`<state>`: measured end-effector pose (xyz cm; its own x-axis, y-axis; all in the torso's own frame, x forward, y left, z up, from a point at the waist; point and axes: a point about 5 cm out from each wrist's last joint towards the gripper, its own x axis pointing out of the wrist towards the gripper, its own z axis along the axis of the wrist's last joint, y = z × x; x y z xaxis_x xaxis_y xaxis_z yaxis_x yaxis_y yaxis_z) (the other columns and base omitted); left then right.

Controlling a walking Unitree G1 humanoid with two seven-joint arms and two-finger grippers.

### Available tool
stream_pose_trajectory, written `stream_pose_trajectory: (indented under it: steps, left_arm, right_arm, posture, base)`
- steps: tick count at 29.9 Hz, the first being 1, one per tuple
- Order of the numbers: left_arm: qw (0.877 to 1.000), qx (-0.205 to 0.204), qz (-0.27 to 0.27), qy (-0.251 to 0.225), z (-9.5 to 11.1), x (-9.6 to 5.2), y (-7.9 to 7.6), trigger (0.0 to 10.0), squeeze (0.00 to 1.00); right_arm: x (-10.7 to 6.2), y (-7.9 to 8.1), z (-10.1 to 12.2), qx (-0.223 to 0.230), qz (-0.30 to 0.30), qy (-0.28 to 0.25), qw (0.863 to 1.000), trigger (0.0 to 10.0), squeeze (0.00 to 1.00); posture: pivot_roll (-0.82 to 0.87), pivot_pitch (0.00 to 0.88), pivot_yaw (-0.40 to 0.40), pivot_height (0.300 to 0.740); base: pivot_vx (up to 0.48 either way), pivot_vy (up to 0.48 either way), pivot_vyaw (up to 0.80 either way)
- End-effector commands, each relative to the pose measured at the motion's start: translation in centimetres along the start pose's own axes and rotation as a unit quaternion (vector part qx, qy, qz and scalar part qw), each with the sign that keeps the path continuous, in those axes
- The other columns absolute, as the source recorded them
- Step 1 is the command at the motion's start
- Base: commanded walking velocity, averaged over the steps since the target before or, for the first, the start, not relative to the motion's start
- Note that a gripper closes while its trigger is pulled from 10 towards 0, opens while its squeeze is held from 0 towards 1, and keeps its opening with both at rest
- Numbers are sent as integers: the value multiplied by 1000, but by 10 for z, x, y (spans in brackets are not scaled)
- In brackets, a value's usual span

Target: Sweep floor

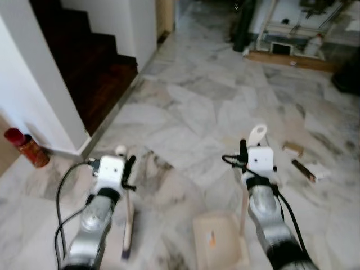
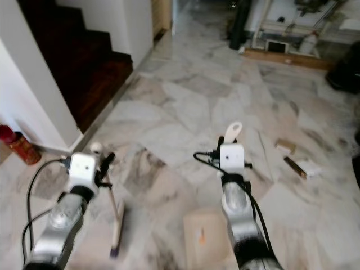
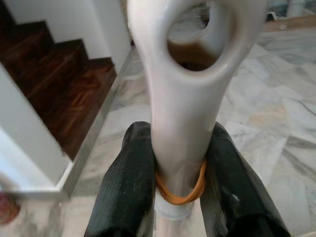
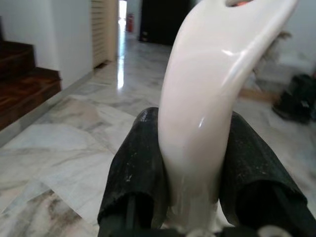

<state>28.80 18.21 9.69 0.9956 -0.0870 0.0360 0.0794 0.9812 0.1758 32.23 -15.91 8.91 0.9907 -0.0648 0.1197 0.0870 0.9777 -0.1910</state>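
Note:
My left gripper (image 1: 129, 167) is shut on the cream handle of a small broom (image 1: 129, 219), whose brush end rests on the marble floor by my left arm. In the left wrist view, the black fingers (image 3: 126, 192) clamp the handle (image 3: 180, 113) just below its hanging hole, at an orange rubber band. My right gripper (image 1: 244, 151) is shut on the upright white handle (image 4: 197, 113) of a beige dustpan (image 1: 219, 242). The pan lies flat on the floor below it. Litter lies ahead to the right: a brown scrap (image 1: 292, 149) and a dark stick with a white piece (image 1: 308, 170).
Dark wooden stairs (image 1: 95, 73) rise at the left behind a white wall (image 1: 34, 95), with a red canister (image 1: 25, 147) at its foot. A low shelf (image 1: 292, 42) and a dark upright object (image 1: 243, 28) stand at the far end. A black object (image 1: 349, 76) sits far right.

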Motion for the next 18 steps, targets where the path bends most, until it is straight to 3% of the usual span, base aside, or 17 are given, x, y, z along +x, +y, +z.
stream_pose_trajectory:
  steps: [1, 3, 8, 18]
  left_arm:
    - [1000, -9, -10, -26, 9, 1, -7, 10000, 0]
    - [999, -30, 5, -28, 8, 0, -5, 10000, 0]
    - [999, -18, 8, -31, 8, -1, -4, 10000, 0]
    - [999, -42, 16, -29, 4, -5, -5, 10000, 0]
  right_arm:
    - [1, -3, 4, 5, -6, -11, 1000, 10000, 0]
    - [1, -3, 3, 7, -7, -9, 1000, 10000, 0]
    - [0, -3, 2, 9, -8, -7, 1000, 10000, 0]
    - [0, -3, 3, 11, -8, -10, 1000, 10000, 0]
  posture:
    - [105, 50, 41, 740]
    - [106, 53, 40, 740]
    - [108, 55, 39, 740]
    - [101, 62, 37, 740]
  base:
    - [0, 0, -800]
    - [0, 0, -800]
    - [0, 0, -800]
    - [25, 0, -800]
